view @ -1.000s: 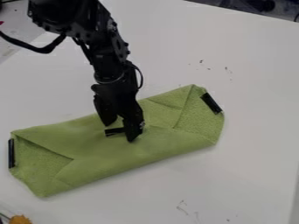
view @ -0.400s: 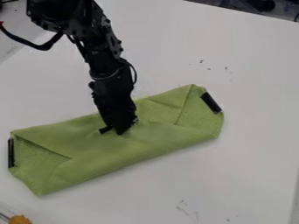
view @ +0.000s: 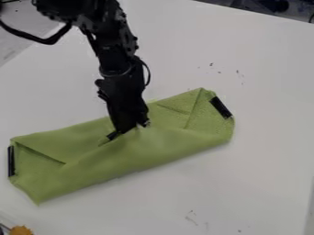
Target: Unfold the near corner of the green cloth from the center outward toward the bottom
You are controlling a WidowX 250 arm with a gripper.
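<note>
The black gripper (view: 130, 128) is at the middle of a folded green cloth (view: 165, 142), shut on its upper layer. Small creases run out from the pinched spot. A short black strip (view: 111, 136) shows just left of the fingertips. The cloth lies as a long slanted bundle, with its ends folded in at angles. One black strip (view: 221, 107) is on its right end, and another black strip (view: 11, 160) is on its left end.
The white table (view: 245, 160) surrounds the cloth and bears a few small dark marks. An orange object (view: 21, 230) sits at the bottom left corner. Dark items are beyond the table's far edge at top right.
The gripper's fingers, spread apart earlier, have closed on the cloth. The gripped part has shifted slightly up and right, and the cloth's near edge has drawn back a little.
</note>
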